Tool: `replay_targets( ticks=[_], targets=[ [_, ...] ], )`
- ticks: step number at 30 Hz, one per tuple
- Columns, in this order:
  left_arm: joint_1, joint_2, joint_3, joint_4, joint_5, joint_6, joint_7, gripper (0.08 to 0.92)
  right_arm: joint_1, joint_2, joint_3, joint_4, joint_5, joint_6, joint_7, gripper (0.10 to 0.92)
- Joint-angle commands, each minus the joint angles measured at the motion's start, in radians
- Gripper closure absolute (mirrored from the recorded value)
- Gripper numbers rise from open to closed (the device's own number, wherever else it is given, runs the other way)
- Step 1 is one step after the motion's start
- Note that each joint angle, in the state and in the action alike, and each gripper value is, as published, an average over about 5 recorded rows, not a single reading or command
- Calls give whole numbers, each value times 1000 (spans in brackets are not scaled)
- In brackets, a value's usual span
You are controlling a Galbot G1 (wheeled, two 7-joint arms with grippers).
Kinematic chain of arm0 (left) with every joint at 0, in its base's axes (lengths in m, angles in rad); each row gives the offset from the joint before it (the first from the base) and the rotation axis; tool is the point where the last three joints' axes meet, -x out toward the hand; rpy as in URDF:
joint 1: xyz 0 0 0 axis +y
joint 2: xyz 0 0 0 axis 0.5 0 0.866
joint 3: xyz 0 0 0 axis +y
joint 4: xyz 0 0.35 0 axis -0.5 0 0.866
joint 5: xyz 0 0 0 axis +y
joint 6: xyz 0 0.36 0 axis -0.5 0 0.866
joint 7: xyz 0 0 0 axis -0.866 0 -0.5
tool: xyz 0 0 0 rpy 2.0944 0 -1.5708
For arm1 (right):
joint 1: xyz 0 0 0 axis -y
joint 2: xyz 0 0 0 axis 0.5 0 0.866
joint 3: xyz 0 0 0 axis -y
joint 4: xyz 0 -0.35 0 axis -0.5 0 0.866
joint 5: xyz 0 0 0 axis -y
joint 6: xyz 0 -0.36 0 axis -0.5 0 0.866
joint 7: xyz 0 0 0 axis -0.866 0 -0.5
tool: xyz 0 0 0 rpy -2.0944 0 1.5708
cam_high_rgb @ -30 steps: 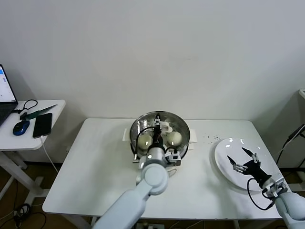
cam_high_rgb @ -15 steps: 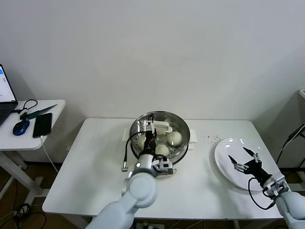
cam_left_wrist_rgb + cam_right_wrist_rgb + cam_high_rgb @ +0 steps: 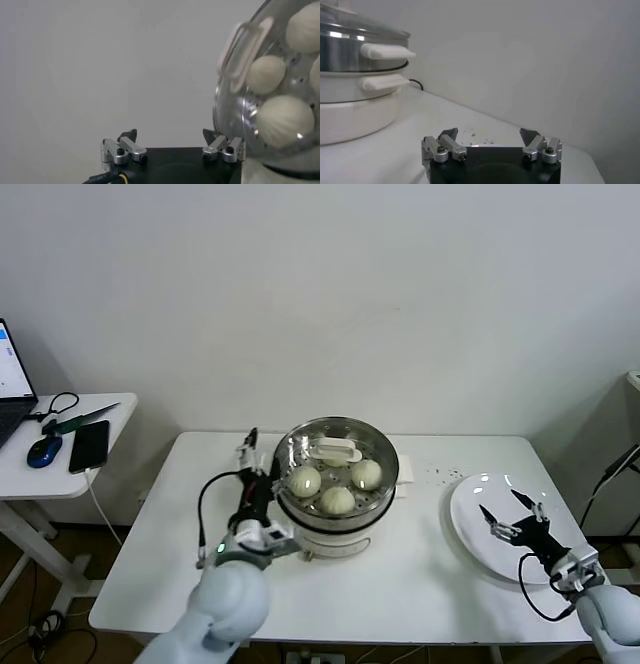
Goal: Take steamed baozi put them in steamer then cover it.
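Cover (image 3: 335, 446) sits on the steamer (image 3: 336, 484), just right of the left gripper (image 3: 249, 461) (fingers wide apart, empty); right gripper (image 3: 515, 516), also spread, hovers over the plate (image 3: 470, 524).

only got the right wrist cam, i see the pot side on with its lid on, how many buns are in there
Observer: The head view shows three steamed baozi through the glass cover. Its white handle may hide a fourth.
Operator: where's the left gripper
Observer: The left gripper is open and holds nothing. It is at the left side of the steamer.
Operator: and what's under my gripper
Observer: The right gripper is open over a white plate, to the right of the steamer.
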Motion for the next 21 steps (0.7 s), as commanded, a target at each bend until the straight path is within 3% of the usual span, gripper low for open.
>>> replay_targets(
  ticks=[1,6,11,21],
  targets=[
    [308,8,-425,-32,-698,-595,-190,177,-10,20,6,48,15,11,46,203],
    [380,-78,-527,41,-970,-693,-181,177,-22,32,2,56,0,45,63,203],
    [431,-154,-579,86,-1064,-752,-151,177,-47,46,12,85,5,50,70,203],
    [499,-180,-596,95,-1050,-758,-204,177,-104,86,50,140,78,24,80,203]
  ],
)
